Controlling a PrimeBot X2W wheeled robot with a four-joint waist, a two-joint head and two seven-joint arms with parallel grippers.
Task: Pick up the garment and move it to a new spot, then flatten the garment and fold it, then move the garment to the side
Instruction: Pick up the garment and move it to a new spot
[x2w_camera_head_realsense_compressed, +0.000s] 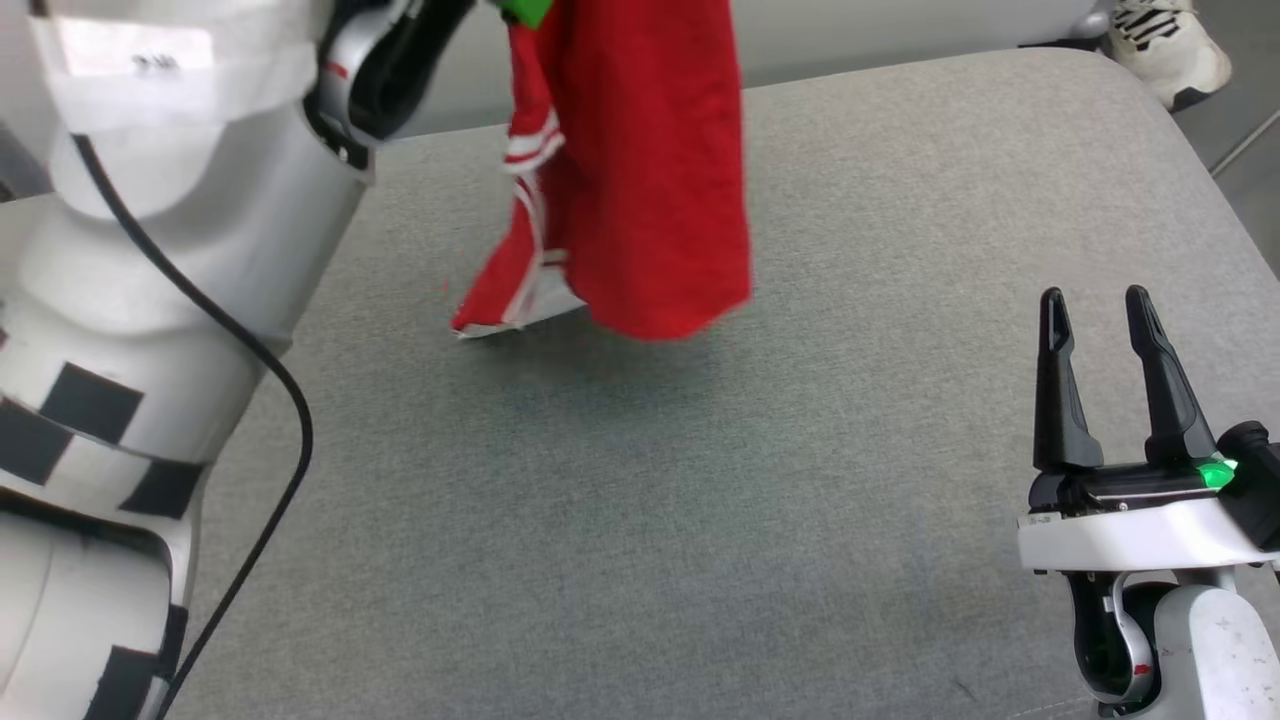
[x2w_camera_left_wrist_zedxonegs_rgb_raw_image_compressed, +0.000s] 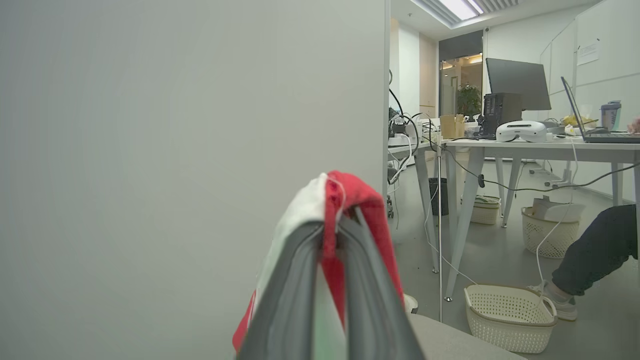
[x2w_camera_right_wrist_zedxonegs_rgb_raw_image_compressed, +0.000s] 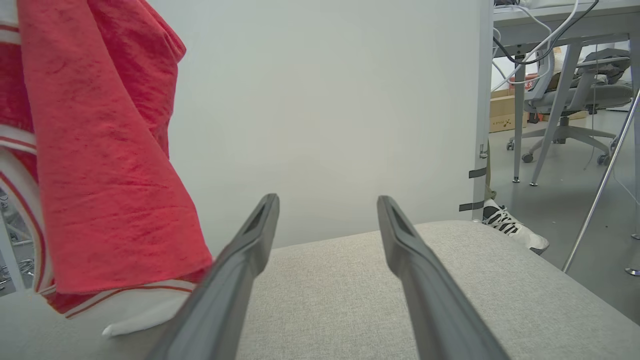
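The garment (x2w_camera_head_realsense_compressed: 640, 170), a red jersey with white sleeves and red-white striped trim, hangs bunched above the grey upholstered surface (x2w_camera_head_realsense_compressed: 700, 520); its red body is clear of the fabric, while the low white sleeve end seems to touch it. A fold of red and white cloth is pinched at the top between the nearly closed fingers of the left gripper (x2w_camera_left_wrist_zedxonegs_rgb_raw_image_compressed: 334, 225). The left forearm (x2w_camera_head_realsense_compressed: 150, 300), white with black squares and a black cable (x2w_camera_head_realsense_compressed: 290, 400), rises at the left of the head view. The right gripper (x2w_camera_head_realsense_compressed: 1094, 295) sits well apart at the lower right, fingers spread and holding nothing, well above the surface; the garment hangs to its left. Behind stands a pale partition (x2w_camera_right_wrist_zedxonegs_rgb_raw_image_compressed: 325, 100); a person's sneaker (x2w_camera_head_realsense_compressed: 1170, 45) rests beyond the far corner; a white basket (x2w_camera_left_wrist_zedxonegs_rgb_raw_image_compressed: 510, 320) sits on the floor under a desk (x2w_camera_left_wrist_zedxonegs_rgb_raw_image_compressed: 540, 145).
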